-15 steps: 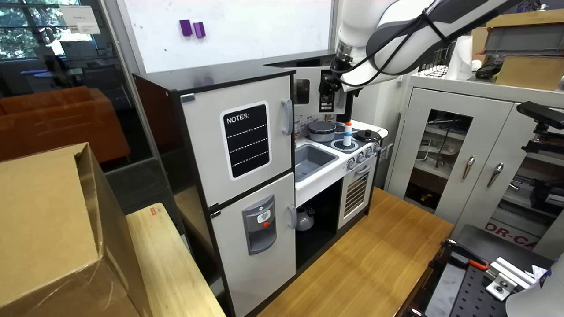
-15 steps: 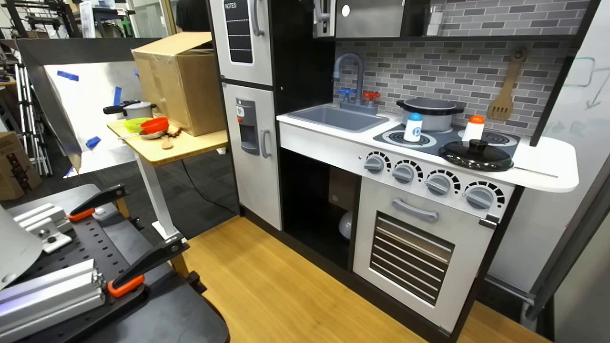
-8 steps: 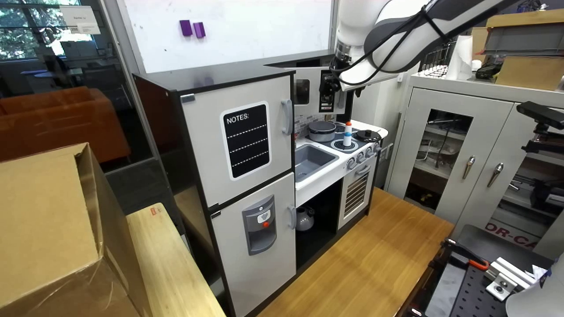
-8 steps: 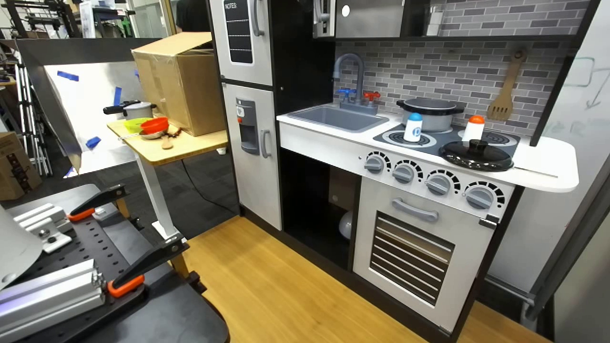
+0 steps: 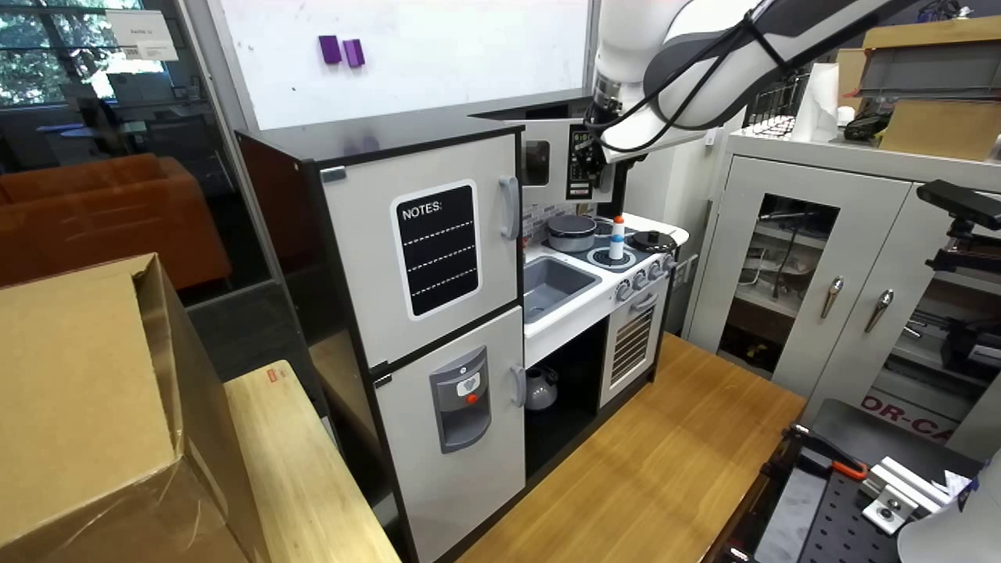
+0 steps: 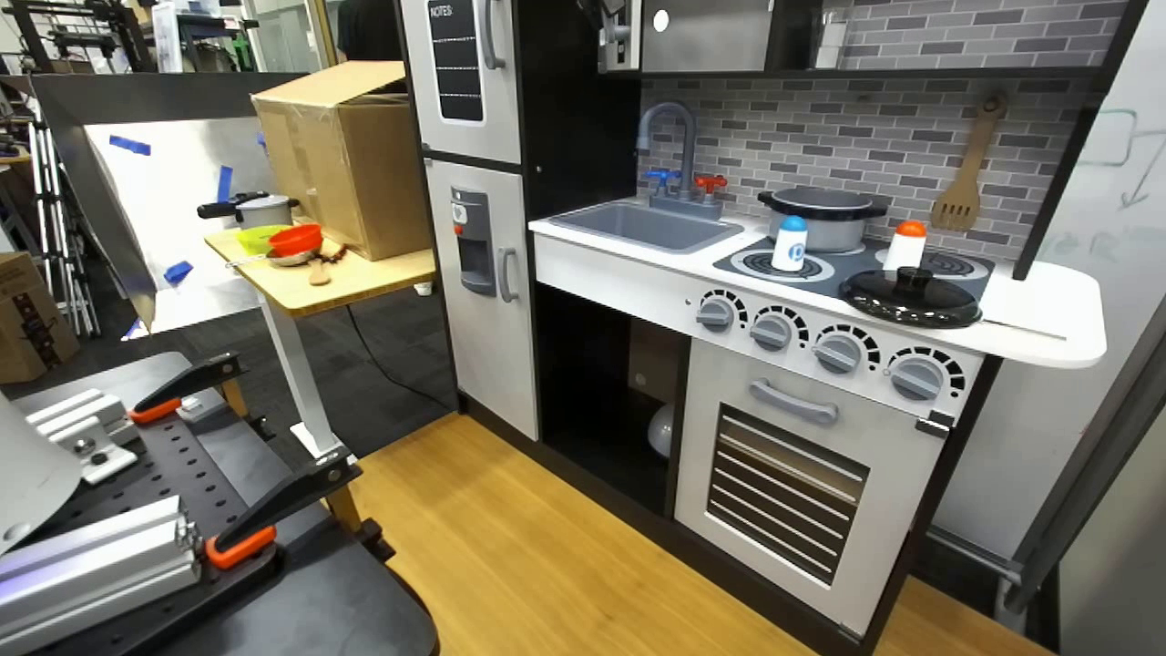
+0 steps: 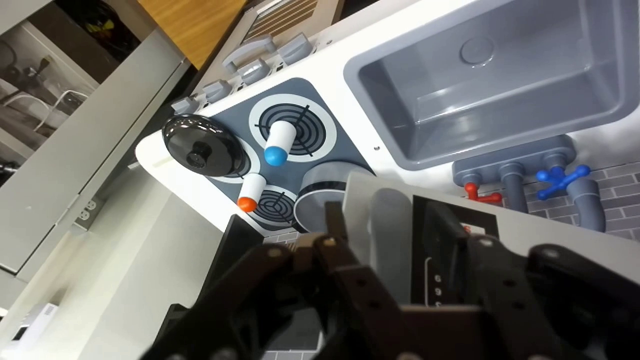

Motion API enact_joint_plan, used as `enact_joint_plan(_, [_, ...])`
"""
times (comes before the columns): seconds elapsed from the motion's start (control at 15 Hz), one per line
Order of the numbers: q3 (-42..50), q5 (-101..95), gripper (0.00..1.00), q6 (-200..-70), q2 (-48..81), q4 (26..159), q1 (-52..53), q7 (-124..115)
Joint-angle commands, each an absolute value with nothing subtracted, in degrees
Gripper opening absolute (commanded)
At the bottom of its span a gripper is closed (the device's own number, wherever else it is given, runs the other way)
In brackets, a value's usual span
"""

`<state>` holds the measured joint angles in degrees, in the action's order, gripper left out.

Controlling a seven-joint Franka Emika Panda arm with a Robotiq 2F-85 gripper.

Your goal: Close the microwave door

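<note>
Microwave door (image 5: 558, 176) ajar, “6” and “9” on its keypad (image 7: 436, 285), claw (image 7: 389, 217) unclenched around the handle (image 7: 392, 245), “NOTES:” on near left fridge door (image 5: 356, 258)

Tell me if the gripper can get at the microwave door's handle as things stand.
Likely yes: in the wrist view the open gripper has a finger on either side of the handle, with nothing visible blocking it; contact can't be judged.

Microwave door (image 5: 557, 160), pale grey, dark-windowed; wide open
</note>
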<state>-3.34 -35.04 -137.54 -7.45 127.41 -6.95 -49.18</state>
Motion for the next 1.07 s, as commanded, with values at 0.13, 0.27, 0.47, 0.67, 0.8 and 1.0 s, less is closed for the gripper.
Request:
enact_joint_plan(0.13, [-2.63, -35.17, 0.05, -135.99, -5.96, 125.80, -5.98, -49.35])
enact_joint_plan(0.27, [-2.48, -34.96, 0.10, -136.07, -5.99, 125.79, -5.98, -49.73])
enact_joint_plan(0.47, [-2.30, -34.81, 0.11, -136.22, -6.00, 125.88, -6.02, -50.00])
enact_joint_plan(0.67, [-2.01, -35.42, 0.11, -136.48, -5.59, 125.54, -6.31, -50.34])
enact_joint_plan(0.8, [-1.70, -37.03, 0.11, -137.05, -4.37, 124.46, -6.66, -50.71])
enact_joint_plan(1.0, [-0.32, -39.62, 0.10, -138.05, -0.72, 119.99, -6.96, -51.48])
